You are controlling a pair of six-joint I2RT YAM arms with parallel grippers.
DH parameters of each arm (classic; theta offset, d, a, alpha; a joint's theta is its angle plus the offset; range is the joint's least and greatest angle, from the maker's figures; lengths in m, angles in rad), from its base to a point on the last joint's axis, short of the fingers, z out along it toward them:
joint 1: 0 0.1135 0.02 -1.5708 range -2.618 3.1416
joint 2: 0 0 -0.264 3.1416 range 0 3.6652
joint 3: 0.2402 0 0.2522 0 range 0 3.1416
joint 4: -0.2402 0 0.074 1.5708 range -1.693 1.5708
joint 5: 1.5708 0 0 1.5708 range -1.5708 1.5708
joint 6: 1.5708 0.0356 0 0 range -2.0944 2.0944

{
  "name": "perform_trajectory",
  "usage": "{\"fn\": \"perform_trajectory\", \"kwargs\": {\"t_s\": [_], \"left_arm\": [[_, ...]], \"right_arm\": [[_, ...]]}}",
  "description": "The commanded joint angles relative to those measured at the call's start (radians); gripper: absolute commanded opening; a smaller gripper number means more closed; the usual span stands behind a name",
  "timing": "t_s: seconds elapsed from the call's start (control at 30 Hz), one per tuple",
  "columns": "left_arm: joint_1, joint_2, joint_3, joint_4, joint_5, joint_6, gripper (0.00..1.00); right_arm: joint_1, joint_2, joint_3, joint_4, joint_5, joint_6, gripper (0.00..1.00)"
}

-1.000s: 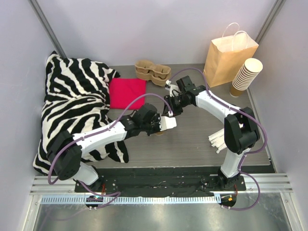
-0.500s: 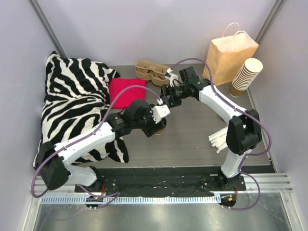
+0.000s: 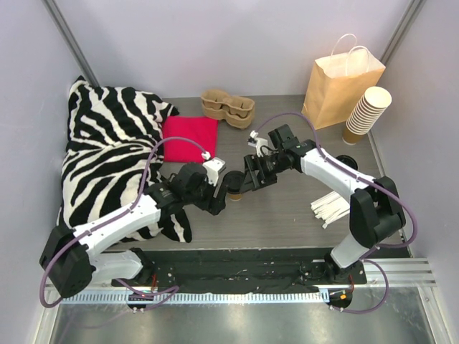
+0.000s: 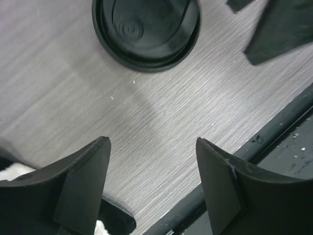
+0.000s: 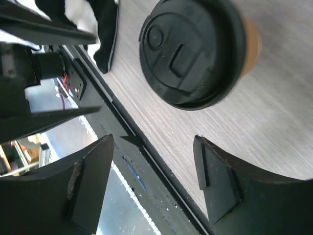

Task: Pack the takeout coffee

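the takeout coffee stands upright on the grey wood-grain table, near the middle and slightly toward the near edge, its black lid on. the two claws meet it from opposite sides: the left gripper comes in from the left and the right gripper from the right, so the cup sits between them in the overhead view.

in the left wrist view the left gripper has its jaws spread wide with only bare table between them; the cup's lid lies ahead of the fingertips, apart from them. the right wrist view shows much the same: the right gripper is spread wide and holds nothing, and the coffee stands beyond its fingers (a strip of tan cup wall shows under the lid's rim).

at the far right corner a paper bag stands upright, with a leaning stack of lidless cups just beside it. a pulp cup carrier lies at the back, a red cloth near it, and a zebra-striped cushion fills the left side.
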Motion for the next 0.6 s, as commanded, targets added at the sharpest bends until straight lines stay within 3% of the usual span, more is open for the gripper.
{"fn": "perform_trajectory", "kwargs": {"t_s": [0.0,0.27,0.57], "left_arm": [[0.001,0.036,-0.039,0.178,-0.016,-0.05,0.71],[0.035,0.184,0.005,0.315,-0.042,-0.03,0.64],[0.157,0.317,0.071,0.387,0.038,0.011,0.56]], "right_arm": [[0.02,0.008,0.008,0.05,0.027,-0.008,0.72],[0.018,0.115,0.068,0.072,0.061,0.003,0.59],[0.003,0.215,0.166,0.126,0.11,0.032,0.54]]}}
